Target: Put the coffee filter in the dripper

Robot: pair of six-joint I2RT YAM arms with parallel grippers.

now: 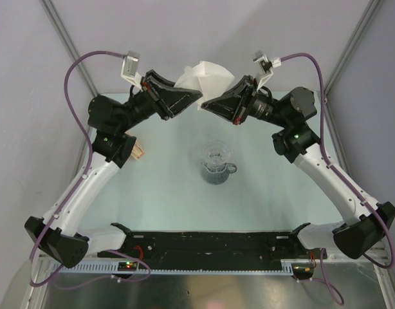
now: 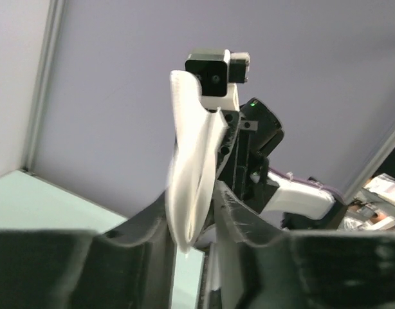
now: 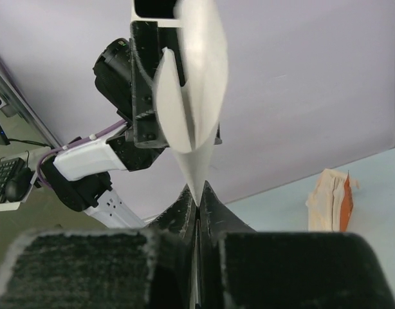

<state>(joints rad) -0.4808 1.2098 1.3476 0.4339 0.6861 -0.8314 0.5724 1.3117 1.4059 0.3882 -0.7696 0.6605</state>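
The white coffee filter hangs in the air at the back of the table, between both raised grippers. My right gripper is shut on the filter's pointed tip, with the cone spreading upward from it. My left gripper has its jaws a little apart, and the puffed filter sits in the gap between them. The grey translucent dripper stands upright on the table below and in front of them, handle to the right, with nothing in it.
A tan stack lies on the table by the left arm's elbow, also seen as the tan stack in the right wrist view. The black rail runs along the near edge between the arm bases.
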